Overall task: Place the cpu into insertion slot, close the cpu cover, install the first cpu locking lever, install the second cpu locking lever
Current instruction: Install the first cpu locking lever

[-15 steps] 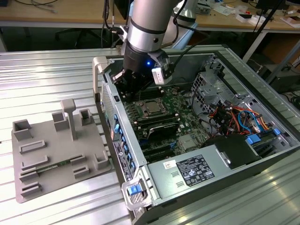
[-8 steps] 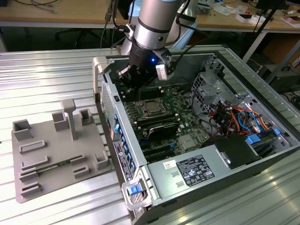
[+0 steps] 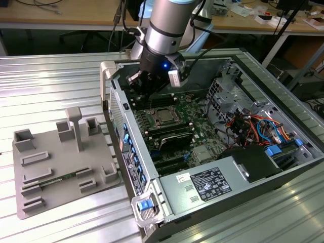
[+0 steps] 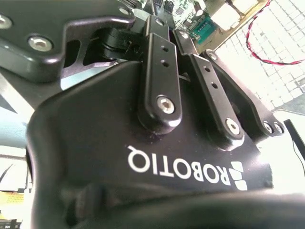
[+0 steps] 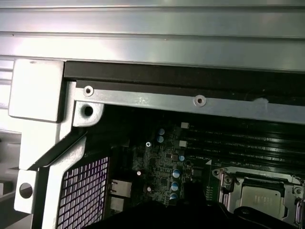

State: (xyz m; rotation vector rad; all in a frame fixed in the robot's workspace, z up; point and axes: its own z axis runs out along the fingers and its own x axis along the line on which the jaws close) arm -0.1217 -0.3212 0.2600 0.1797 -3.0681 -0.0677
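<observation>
In the exterior view your ribbed metal table (image 3: 61, 76) carries a grey fixture block (image 3: 61, 162) at 9 o'clock. Centre, the cpu (image 3: 163, 116) sits in the insertion slot (image 3: 163, 123). At 12, the gripper (image 3: 144, 81) hangs above; it is shut. Beyond stand wooden benches (image 3: 61, 15).

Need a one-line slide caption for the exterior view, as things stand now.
Arm's gripper hovers over the open PC case, just beyond the cpu seated in its socket on the board.
</observation>
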